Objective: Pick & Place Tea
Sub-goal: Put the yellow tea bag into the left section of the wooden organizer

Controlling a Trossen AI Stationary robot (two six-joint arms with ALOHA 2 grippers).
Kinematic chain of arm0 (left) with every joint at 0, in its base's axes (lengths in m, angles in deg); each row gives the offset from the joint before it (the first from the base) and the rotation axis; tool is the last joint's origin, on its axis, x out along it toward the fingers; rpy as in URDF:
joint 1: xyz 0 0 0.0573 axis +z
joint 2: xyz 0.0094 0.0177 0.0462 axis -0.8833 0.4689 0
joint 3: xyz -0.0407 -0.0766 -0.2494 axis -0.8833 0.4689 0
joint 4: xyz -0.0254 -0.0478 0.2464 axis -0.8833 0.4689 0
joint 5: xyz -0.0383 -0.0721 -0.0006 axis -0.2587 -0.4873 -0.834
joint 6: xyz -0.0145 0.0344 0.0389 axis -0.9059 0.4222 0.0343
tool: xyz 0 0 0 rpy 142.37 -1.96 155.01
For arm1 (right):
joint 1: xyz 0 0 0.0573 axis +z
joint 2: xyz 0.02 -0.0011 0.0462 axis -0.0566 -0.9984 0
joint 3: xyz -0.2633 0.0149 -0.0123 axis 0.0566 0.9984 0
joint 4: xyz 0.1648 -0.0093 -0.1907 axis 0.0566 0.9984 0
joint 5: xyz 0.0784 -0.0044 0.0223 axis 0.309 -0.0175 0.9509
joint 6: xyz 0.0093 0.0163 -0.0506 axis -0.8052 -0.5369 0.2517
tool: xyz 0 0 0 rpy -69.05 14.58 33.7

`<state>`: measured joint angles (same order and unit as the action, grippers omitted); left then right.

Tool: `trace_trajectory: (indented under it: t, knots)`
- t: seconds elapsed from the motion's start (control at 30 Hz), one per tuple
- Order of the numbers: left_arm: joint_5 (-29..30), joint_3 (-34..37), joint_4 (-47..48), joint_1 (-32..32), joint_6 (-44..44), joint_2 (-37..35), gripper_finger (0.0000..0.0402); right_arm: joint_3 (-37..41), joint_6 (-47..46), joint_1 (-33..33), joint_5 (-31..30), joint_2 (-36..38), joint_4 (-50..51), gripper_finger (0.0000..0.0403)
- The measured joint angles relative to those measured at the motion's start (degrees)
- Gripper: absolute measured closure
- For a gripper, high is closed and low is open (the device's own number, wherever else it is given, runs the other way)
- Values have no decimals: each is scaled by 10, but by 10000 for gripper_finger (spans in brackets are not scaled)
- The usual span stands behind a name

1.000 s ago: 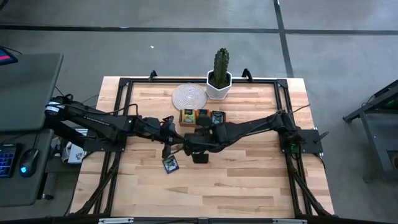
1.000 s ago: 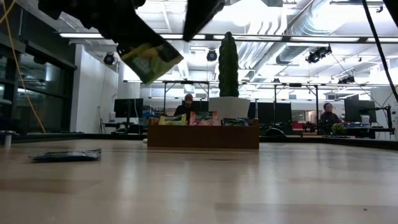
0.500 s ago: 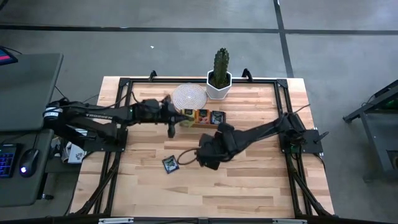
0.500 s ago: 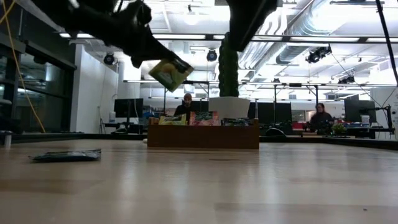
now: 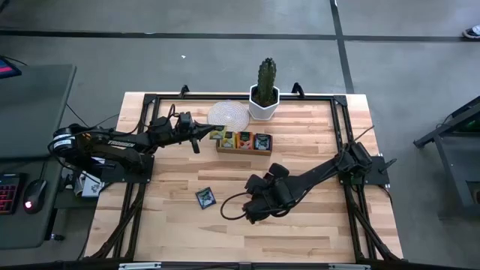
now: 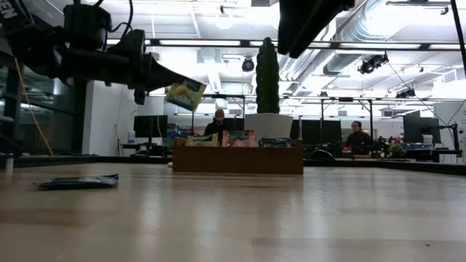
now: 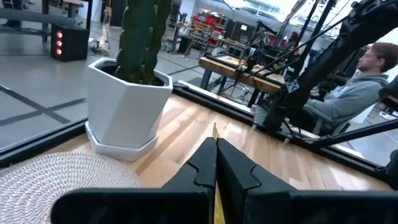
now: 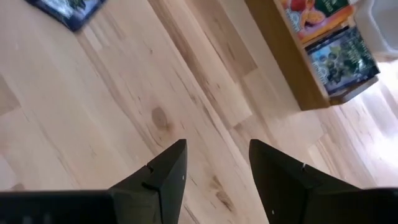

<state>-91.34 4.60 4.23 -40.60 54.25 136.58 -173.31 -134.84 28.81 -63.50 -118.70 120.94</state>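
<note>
The left gripper (image 6: 156, 75) is clamped on a yellow-green flat tea packet (image 6: 185, 94), holding it above the brown wooden tray (image 5: 244, 142), probably for dropping it there. The right gripper (image 8: 214, 171) stands apart, empty, near the dark blue packet (image 5: 205, 197) on the tabletop (image 5: 300, 232).

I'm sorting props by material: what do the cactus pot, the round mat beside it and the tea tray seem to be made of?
Cactus pot: looks like glazed ceramic or smooth plastic; white, faceted, slight sheen. Round mat: seemingly coiled woven cord or rope; pale, spiral ribbing. Tea tray: apparently wood, matte brown walls, with visible compartments.
</note>
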Motion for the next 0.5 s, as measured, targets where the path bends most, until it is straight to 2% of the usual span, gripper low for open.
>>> trace_trajectory:
  t: [0.17,0.5]
  knots:
    - [10,-6,-6,-1,0,18,401,0,0,0,-16,0,-18,233]
    - [7,-45,-25,-1,-17,156,401,0,0,-5,-11,0,-40,233]
